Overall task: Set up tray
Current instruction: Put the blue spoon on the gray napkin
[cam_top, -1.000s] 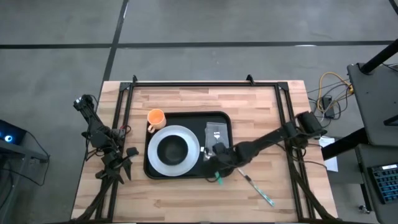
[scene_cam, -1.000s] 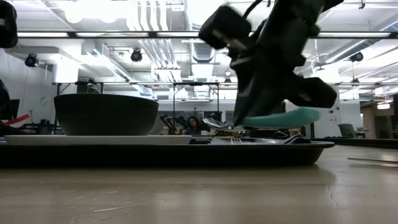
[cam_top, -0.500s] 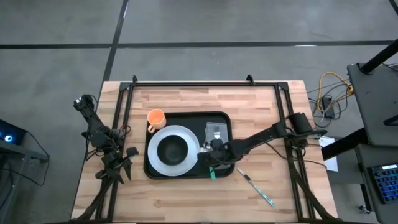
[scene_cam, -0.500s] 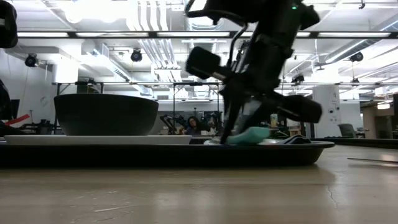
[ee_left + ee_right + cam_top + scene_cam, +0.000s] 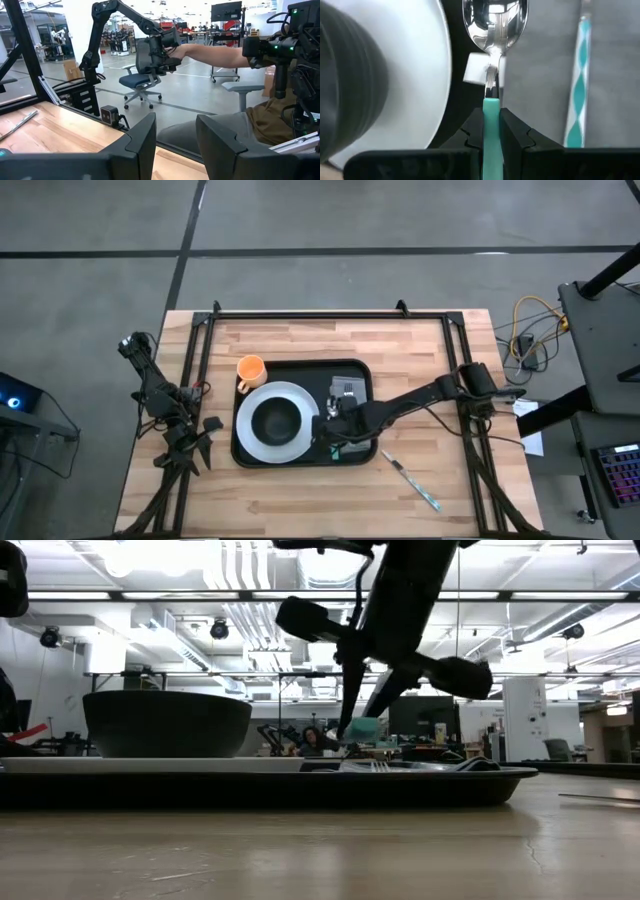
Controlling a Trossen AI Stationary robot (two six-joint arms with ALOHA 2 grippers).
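Tray (image 5: 300,461) mid-table, right pincer (image 5: 331,442) pinching teal-handled spoon (image 5: 492,30) between plate (image 5: 281,420) rim and napkin (image 5: 347,396)

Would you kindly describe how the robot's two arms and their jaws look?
Both the left arm and the right arm are dark, slender, jointed links with thin black cables alongside. Each ends in two flat, angular black jaws, plain and unmarked.

In the right wrist view the teal-handled metal spoon (image 5: 493,60) loses its handle's end between dark fingers (image 5: 512,131); the white round plate (image 5: 415,75) is cut off, the black bowl (image 5: 347,85) blurred
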